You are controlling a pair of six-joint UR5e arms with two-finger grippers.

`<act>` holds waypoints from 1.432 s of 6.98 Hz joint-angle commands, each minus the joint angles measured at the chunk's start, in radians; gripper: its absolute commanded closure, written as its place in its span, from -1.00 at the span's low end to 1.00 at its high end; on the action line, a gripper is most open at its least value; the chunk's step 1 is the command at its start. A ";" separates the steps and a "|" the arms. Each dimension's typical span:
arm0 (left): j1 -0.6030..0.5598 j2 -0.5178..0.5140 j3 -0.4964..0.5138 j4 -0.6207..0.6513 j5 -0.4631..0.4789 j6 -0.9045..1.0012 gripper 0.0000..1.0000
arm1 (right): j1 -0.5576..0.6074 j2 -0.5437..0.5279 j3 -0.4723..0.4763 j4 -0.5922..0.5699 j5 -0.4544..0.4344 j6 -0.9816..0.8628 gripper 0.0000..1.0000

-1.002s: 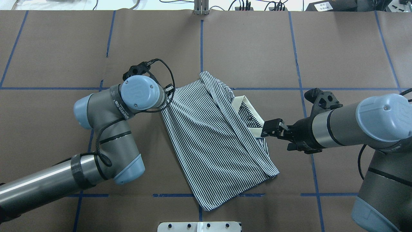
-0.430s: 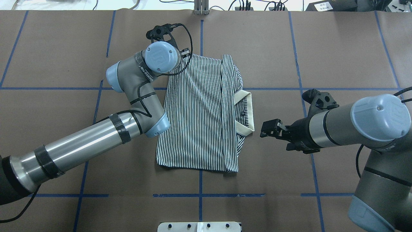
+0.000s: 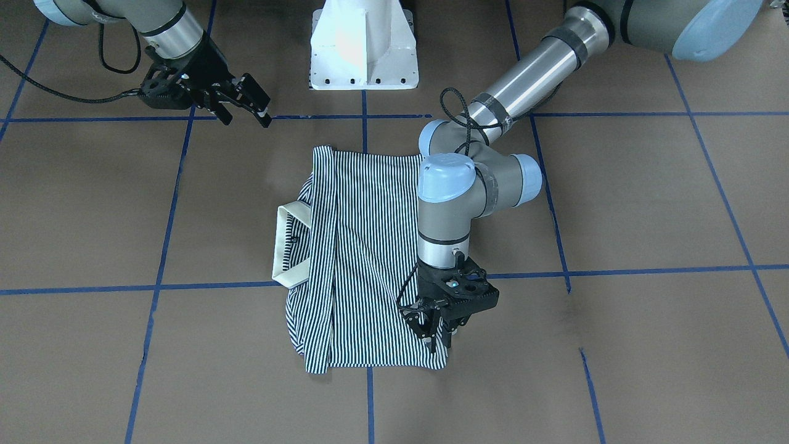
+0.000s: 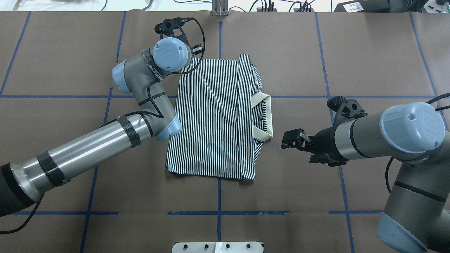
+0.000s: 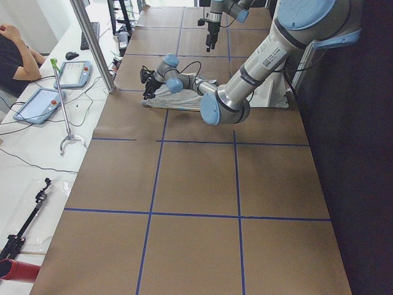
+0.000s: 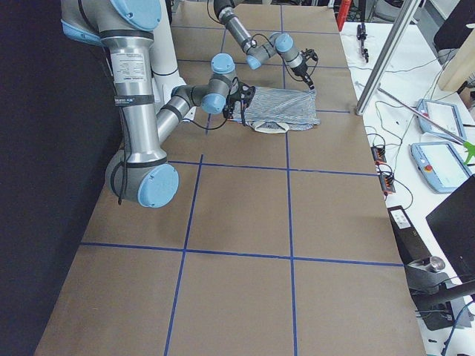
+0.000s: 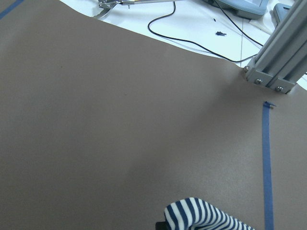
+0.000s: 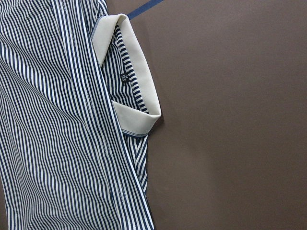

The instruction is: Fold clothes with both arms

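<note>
The striped polo shirt [image 4: 214,119] lies folded into a rough rectangle at mid-table, its cream collar [image 4: 268,117] on the robot's right side. My left gripper [image 3: 434,336] points down at the shirt's far left corner. It is opening to let go of that corner, and a bit of striped cloth [image 7: 201,215] shows at the bottom of the left wrist view. In the overhead view the left wrist hides its fingers. My right gripper [image 4: 285,140] is open and empty, a short way right of the collar. The right wrist view shows the collar [image 8: 139,81] and shirt [image 8: 57,143], but no fingers.
The brown table cover is marked with blue tape lines [image 4: 219,196]. The white pedestal base [image 3: 363,49] stands at the robot's edge. An aluminium post [image 4: 219,8] and cables lie at the far edge. An operator [image 5: 12,49] and tablets are beyond it.
My left arm has dragged the shirt away from the robot and turned it square to the tape lines. The collar now lies apart from the right gripper, which has barely moved.
</note>
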 commanded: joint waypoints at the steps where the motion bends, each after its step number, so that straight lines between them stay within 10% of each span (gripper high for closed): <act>1: -0.057 -0.002 -0.010 0.003 -0.050 0.079 -1.00 | -0.002 0.069 -0.062 -0.012 -0.023 -0.005 -1.00; 3: -0.089 0.089 -0.164 0.031 -0.317 0.089 -1.00 | -0.001 0.106 -0.111 -0.090 -0.023 -0.186 -1.00; 6: -0.066 0.280 -0.656 0.341 -0.405 0.090 -1.00 | -0.039 0.332 -0.185 -0.467 -0.062 -0.331 -1.00; 10: -0.008 0.461 -1.059 0.576 -0.407 0.090 -1.00 | -0.147 0.507 -0.407 -0.511 -0.135 -0.362 -1.00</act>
